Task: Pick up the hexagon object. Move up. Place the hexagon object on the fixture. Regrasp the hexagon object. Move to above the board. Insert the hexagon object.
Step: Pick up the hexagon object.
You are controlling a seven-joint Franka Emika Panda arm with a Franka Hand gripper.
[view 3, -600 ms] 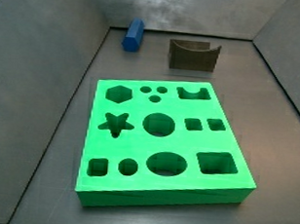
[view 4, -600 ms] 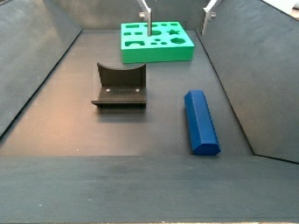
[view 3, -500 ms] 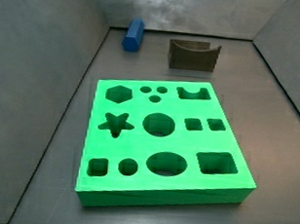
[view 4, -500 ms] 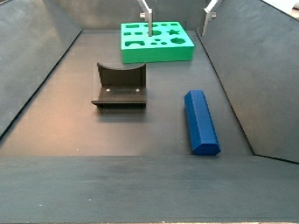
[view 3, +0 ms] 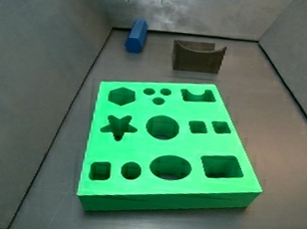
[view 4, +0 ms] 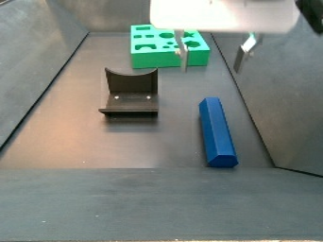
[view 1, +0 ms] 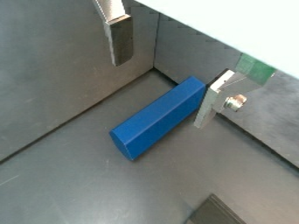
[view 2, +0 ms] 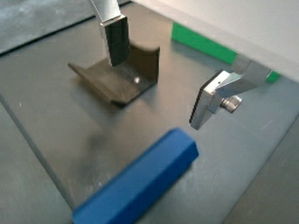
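Note:
The hexagon object (view 4: 217, 132), a blue elongated prism, lies flat on the grey floor near a side wall; it also shows in a side view (view 3: 137, 34) and in both wrist views (view 1: 158, 118) (view 2: 140, 184). My gripper (view 4: 213, 61) hangs open and empty above the floor, short of the prism's far end. In a wrist view the gripper (view 1: 162, 93) hangs above and to one side of the prism without touching it. The fixture (view 4: 130, 93), a dark notched block, stands beside the prism, also seen as the fixture (view 2: 117, 79). The green board (view 3: 170, 143) with shaped holes lies beyond.
Grey walls slope up round the floor on all sides; the prism lies close to the wall (view 4: 271, 95). A strip of the board (view 2: 205, 45) shows behind the fingers (view 2: 117, 44) in a wrist view.
The gripper has come down and toward the hexagon object; in a side view its white body now fills the top. The prism, fixture and board have not moved.

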